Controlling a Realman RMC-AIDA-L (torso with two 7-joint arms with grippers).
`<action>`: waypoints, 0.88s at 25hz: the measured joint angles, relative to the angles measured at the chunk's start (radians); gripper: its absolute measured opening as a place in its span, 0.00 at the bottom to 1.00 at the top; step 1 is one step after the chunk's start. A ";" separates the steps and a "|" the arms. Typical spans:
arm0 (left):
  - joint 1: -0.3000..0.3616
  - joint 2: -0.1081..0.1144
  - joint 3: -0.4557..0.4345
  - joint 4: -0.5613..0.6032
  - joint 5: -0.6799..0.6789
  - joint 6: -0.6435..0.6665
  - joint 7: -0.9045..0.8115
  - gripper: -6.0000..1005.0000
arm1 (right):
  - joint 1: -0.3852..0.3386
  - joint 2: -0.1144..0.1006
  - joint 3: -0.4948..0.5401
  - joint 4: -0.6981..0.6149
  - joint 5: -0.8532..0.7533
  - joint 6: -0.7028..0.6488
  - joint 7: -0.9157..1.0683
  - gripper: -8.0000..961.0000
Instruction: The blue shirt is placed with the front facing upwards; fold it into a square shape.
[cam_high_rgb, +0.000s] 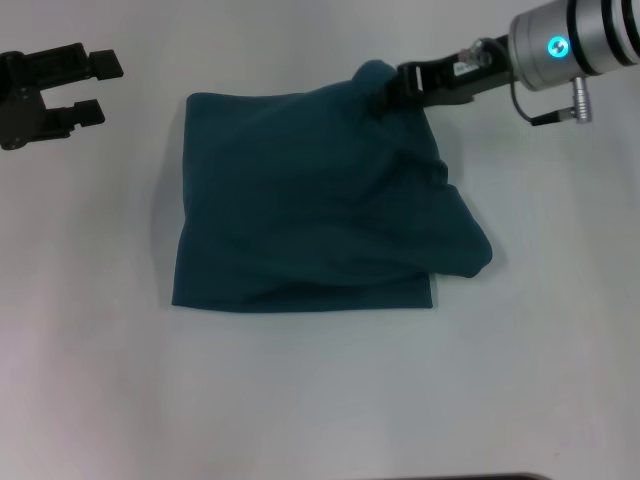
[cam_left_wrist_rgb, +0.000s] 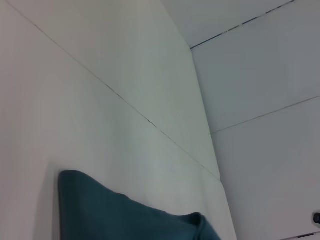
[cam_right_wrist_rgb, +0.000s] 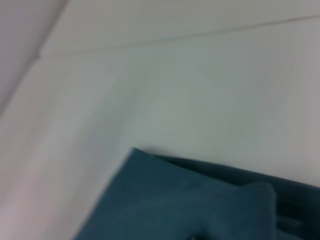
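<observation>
At the far left of the head view we see our left gripper (cam_high_rgb: 92, 88) parked over bare table (cam_high_rgb: 80, 330), its 2 black fingers spread apart and holding nothing, well apart from the cloth.

Moving toward the middle, the blue shirt (cam_high_rgb: 310, 210) lies on the white table as a folded, roughly square bundle, plain side up with no lettering showing. Its left and near edges look fairly straight, while the near right corner bulges out in a rounded lump past the layer beneath. The left wrist view catches only a corner of the shirt (cam_left_wrist_rgb: 115, 215) against the table.

At the far right, our right gripper (cam_high_rgb: 385, 92) reaches in to the shirt's far right corner, where the fabric bunches up into a small peak around its tip. It appears to be pinching that corner.
</observation>
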 joint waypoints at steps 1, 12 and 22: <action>0.000 0.001 0.000 0.000 0.000 0.000 0.000 0.84 | 0.002 -0.003 -0.002 -0.001 -0.023 0.000 0.004 0.14; -0.004 0.000 -0.001 0.000 0.000 0.004 0.000 0.84 | -0.005 -0.061 0.025 -0.126 -0.128 -0.057 0.077 0.43; -0.001 0.003 -0.007 -0.002 0.000 -0.002 -0.002 0.84 | -0.005 -0.044 0.068 -0.104 0.009 -0.181 0.023 0.73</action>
